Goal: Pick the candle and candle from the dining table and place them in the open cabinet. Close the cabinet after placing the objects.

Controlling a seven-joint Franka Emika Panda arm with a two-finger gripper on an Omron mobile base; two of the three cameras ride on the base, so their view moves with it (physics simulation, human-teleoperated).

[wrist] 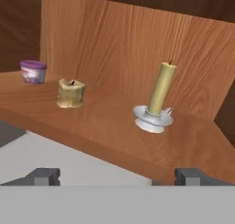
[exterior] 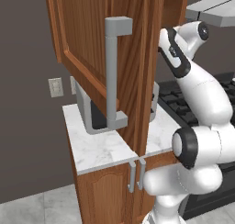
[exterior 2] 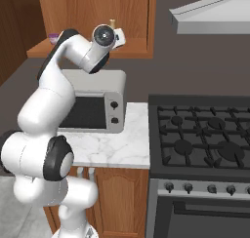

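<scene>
Hand view: both candles stand on the cabinet shelf (wrist: 114,126), the stubby candle (wrist: 71,93) at ten o'clock, the stick candle (wrist: 158,101) at one. Jaws wide, empty. Withdraw straight back, then push the cabinet door (exterior: 87,48) shut.

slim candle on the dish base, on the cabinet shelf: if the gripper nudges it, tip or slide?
The slim candle stands tall on a small round silver dish, so a high nudge would probably tip it. A low push at the dish would likelier slide it along the smooth wooden shelf. It looks rigid.
</scene>
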